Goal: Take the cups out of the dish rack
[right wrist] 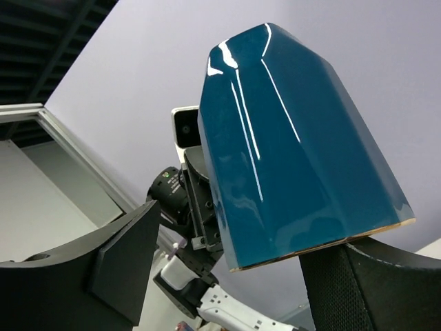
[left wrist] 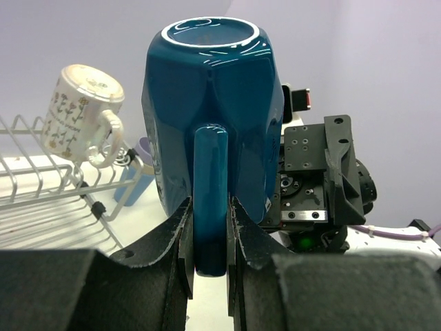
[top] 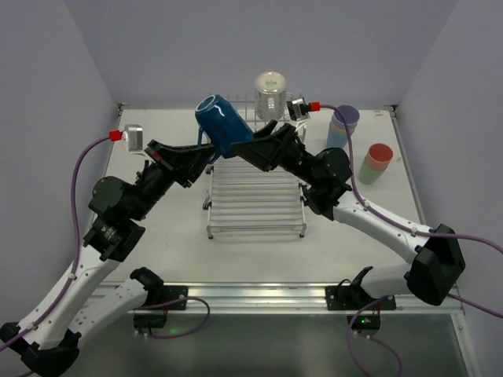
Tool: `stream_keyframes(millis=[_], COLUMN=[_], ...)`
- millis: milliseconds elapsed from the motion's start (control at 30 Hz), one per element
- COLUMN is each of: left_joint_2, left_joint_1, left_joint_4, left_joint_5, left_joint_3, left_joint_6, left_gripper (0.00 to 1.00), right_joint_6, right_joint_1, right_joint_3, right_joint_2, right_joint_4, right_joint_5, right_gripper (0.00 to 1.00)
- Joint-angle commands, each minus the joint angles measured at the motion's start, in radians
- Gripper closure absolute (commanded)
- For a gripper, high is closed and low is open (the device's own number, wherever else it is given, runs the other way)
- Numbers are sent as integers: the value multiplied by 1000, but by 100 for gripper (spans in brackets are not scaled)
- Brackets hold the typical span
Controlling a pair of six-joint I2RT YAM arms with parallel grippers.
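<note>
Left tool (left wrist: 209, 214) pinches dark-blue mug (left wrist: 207, 89); patterned mug (left wrist: 79, 110) on rack (left wrist: 41, 172).

A plain white worktop (top: 157, 236) fills the middle of the top view. It is closed in on three sides by pale lavender-grey panels: a left wall (top: 47, 78), a far wall (top: 259, 39) and a right wall (top: 471, 78). A thin dark seam runs where the far wall meets the worktop. Along the worktop's near edge a silver metal rail (top: 259, 292) runs from left to right. Nearer than the rail lies a darker grey surface (top: 267, 345). In the right wrist view a dark slatted ceiling (right wrist: 41, 27) shows at the upper left, with a pale frame bar (right wrist: 72, 141) slanting beneath it.
</note>
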Motion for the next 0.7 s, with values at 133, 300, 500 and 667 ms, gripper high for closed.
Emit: stream_keyframes(millis=[133, 300, 500, 667], left_joint_2=[7, -10, -59, -97], left_joint_1=[1, 0, 0, 1], left_joint_4=[191, 171, 56, -33], left_joint_5=[132, 121, 61, 34], left_joint_3=[-21, -71, -80, -76], left_joint_6=[-85, -83, -11, 50], left_gripper=[100, 95, 34, 16], right_joint_6=[-60, -44, -164, -313], right_joint_1=[24, 41, 50, 50], right_joint_3=[37, 44, 0, -38], right_joint_2=[-27, -2, -79, -189], right_joint_4=[136, 202, 70, -120], right_joint_5=[134, 154, 194, 220], right_gripper=[43, 81, 100, 100])
